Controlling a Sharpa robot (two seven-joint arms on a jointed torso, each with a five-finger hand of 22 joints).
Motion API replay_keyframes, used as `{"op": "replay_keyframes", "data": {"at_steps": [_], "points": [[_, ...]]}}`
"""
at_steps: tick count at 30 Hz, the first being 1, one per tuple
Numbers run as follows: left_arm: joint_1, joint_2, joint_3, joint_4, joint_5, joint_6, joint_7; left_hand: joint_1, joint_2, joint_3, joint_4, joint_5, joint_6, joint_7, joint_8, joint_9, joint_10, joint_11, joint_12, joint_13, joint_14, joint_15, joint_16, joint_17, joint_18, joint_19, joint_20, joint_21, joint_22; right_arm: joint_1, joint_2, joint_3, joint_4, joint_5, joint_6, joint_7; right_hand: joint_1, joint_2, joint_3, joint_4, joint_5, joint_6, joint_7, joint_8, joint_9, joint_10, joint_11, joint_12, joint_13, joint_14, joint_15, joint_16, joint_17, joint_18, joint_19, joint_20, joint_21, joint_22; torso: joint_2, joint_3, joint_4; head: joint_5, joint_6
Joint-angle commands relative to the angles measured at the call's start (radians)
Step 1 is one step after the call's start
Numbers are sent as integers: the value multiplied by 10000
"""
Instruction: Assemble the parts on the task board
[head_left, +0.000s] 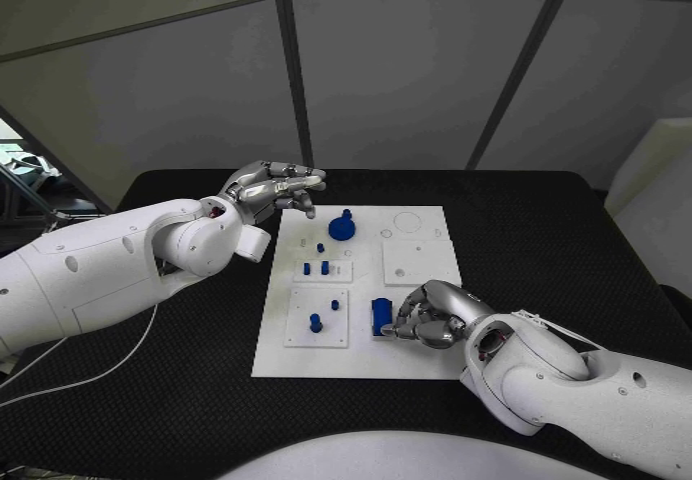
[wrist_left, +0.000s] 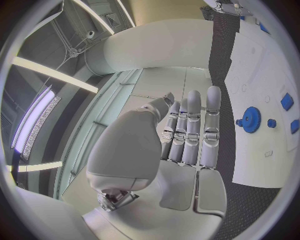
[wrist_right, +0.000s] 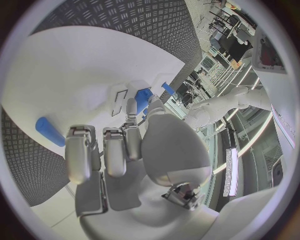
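Observation:
The white task board (head_left: 418, 350) lies in the middle of the black table. On it a blue gear (head_left: 342, 227) (wrist_left: 251, 119) stands near the far edge, with small blue pegs (head_left: 316, 267) below it and two more (head_left: 315, 322) on a near plate. My right hand (head_left: 433, 315) (wrist_right: 125, 150) rests on the board's near part with its fingers curled, thumb and one finger beside a blue block (head_left: 381, 315) (wrist_right: 144, 100), not gripping it. Another blue piece (wrist_right: 50, 131) lies beside that hand. My left hand (head_left: 274, 188) (wrist_left: 187, 145) hovers off the board's far left corner, fingers straight, holding nothing.
A square white plate (head_left: 413, 262) with small holes sits on the board's right half. The black table (head_left: 548, 240) stretches bare to the right of the board. A white cable (head_left: 87, 375) trails over the table's near left.

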Motion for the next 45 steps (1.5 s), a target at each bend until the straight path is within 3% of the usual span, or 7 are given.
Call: {"op": "replay_keyframes", "data": {"at_steps": [1,12,18,25,27,33,45], "points": [[17,-4,6,13,-9,142,1,-10,72,0,-4,24,-91,11,-37,-8,-67,8,40,-15,-9,54,-48,-15,569,-67,-5,-37,-17,13,37,7,-30,-121,219,-85,187,25,-23,-77,-92,10,-57,36,17,71,-62,-37,1040,933,-59,-10,2132,-183,767,-90,39,2229,-3,5,3,12,-21],[17,-14,5,24,-76,186,-45,27,67,23,-39,27,-101,12,-39,-10,-79,7,42,-17,-14,50,-50,-26,573,-71,-9,-31,-14,13,23,7,25,-226,173,-37,366,-27,-199,-201,-443,23,-47,48,67,89,-56,-7,1073,934,-59,-9,2138,-182,765,-94,34,2227,-8,7,-11,22,-29],[17,-26,5,27,-121,194,-48,27,67,23,-39,27,-101,12,-39,-10,-79,7,42,-17,-14,50,-50,-26,573,-71,-9,-31,-14,13,-200,4,225,-277,23,184,341,-198,-388,-228,-458,0,-27,41,88,63,-38,-59,1046,922,-45,-37,2085,-167,732,-85,-13,2179,-12,14,-14,19,-27],[16,-32,4,18,-134,187,-36,33,60,27,-48,27,-107,15,-41,-11,-85,10,42,-18,-19,51,-53,-30,573,-74,-10,-29,-13,16,-863,31,772,206,-423,1574,344,-226,-676,-181,-419,-921,399,-714,-244,-323,313,-679,662,836,227,-241,1721,-38,420,120,-462,1731,-29,6,-32,-7,3],[15,-26,4,10,-135,185,-30,33,60,27,-48,27,-107,15,-41,-11,-85,10,42,-18,-19,51,-53,-30,573,-74,-10,-29,-13,19,-1177,148,957,300,-570,1857,411,-148,-703,-186,-357,-942,452,-896,-386,-318,364,-647,679,840,281,-239,1728,-37,425,180,-461,1735,-35,8,-31,-48,13],[11,-16,1,-7,-136,174,-5,33,60,27,-48,27,-107,15,-41,-11,-85,10,42,-18,-19,51,-53,-30,573,-74,-10,-29,-13,146,-2098,341,1007,314,-582,2012,612,179,-791,-184,14,-483,473,-1502,-938,-309,377,-697,624,841,308,-249,1723,-40,450,242,-445,1759,-29,-1,-33,-172,65],[6,8,-6,-20,-137,145,41,33,60,27,-48,27,-107,15,-41,-11,-85,10,42,-18,-19,51,-53,-30,573,-74,-10,-29,-13,218,-2799,394,551,-1048,27,804,539,346,-1050,69,926,138,390,-1999,-1396,-204,313,-645,644,853,258,-231,1771,-66,517,207,-366,1848,-14,22,-49,-418,75]]}}
